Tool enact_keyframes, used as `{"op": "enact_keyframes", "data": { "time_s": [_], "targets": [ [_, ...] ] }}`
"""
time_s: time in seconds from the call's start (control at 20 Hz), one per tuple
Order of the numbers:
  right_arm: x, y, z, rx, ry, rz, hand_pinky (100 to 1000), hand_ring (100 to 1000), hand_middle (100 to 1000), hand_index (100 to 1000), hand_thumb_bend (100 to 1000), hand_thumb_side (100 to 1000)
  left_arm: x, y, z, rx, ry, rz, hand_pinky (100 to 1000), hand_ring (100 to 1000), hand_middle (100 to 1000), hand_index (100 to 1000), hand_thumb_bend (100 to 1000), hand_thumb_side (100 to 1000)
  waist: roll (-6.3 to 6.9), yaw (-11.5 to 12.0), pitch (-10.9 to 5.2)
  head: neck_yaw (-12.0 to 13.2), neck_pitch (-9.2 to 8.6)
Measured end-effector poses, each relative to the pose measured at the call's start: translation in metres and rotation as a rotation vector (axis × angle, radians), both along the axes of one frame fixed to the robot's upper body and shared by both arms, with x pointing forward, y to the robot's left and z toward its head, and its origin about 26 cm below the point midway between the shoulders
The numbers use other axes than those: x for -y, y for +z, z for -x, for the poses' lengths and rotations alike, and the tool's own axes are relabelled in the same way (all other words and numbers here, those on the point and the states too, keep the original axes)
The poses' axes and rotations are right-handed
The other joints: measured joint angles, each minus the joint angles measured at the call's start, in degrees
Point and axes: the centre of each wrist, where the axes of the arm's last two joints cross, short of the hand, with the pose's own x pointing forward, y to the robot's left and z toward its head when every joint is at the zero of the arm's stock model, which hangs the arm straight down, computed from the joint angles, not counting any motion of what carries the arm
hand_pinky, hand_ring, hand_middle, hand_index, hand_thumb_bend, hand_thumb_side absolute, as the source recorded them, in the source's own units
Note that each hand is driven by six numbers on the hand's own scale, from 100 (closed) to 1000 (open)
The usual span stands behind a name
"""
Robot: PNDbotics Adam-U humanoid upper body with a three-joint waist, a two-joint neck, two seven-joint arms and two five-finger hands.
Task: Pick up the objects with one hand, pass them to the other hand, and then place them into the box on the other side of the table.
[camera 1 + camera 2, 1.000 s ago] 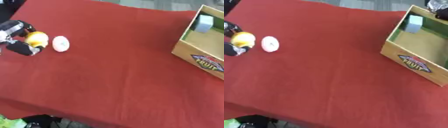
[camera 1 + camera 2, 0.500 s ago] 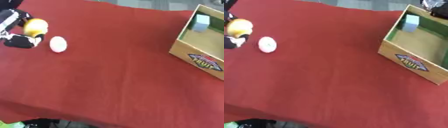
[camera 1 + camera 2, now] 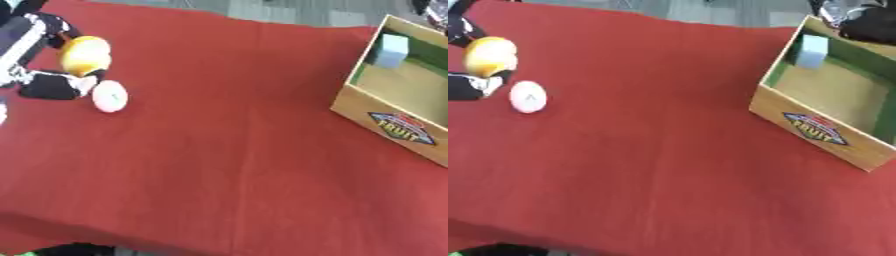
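At the left edge of the red table my left hand (image 3: pixel 39 60) is shut on a round yellow object (image 3: pixel 85 55), fingers above it and thumb below. A white round object (image 3: pixel 110 96) lies on the cloth just below and right of that hand. The wooden box (image 3: pixel 820 127) with a fruit label stands at the right side, and a pale blue block (image 3: pixel 811 51) sits in its far corner. Something dark and silver, maybe my right hand (image 3: pixel 859 20), shows behind the box at the top right; its fingers cannot be made out.
The red cloth (image 3: pixel 227 150) stretches wide between the left hand and the box. The table's near edge runs along the bottom left, with something green below it.
My left hand has lifted with the yellow object, up and toward the white object, which stays on the cloth. The camera view has shifted slightly.
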Motion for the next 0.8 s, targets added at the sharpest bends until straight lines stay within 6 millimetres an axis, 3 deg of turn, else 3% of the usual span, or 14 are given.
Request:
{"op": "enact_keyframes", "data": {
  "time_s": [0.4, 0.75, 0.8],
  "targets": [
    [-0.050, 0.012, 0.011, 0.041, 0.250, 0.129, 870, 916, 764, 883, 480, 169, 0.023, -0.005, -0.006, 0.057, -0.051, -0.027, 770, 552, 619, 585, 323, 100, 0.00, -0.1, 0.00, -0.7, -0.41],
    [-0.094, 0.009, 0.015, 0.036, 0.406, 0.222, 868, 916, 768, 884, 491, 212, 0.043, -0.007, -0.011, 0.122, -0.084, -0.048, 764, 543, 615, 585, 318, 100, -0.02, -0.1, 0.00, -1.6, -0.39],
    [-0.099, 0.008, 0.015, 0.033, 0.419, 0.234, 867, 916, 767, 883, 533, 199, 0.046, -0.008, -0.011, 0.129, -0.088, -0.050, 763, 541, 614, 584, 316, 100, -0.04, -0.1, 0.00, -1.6, -0.39]
  ]
}}
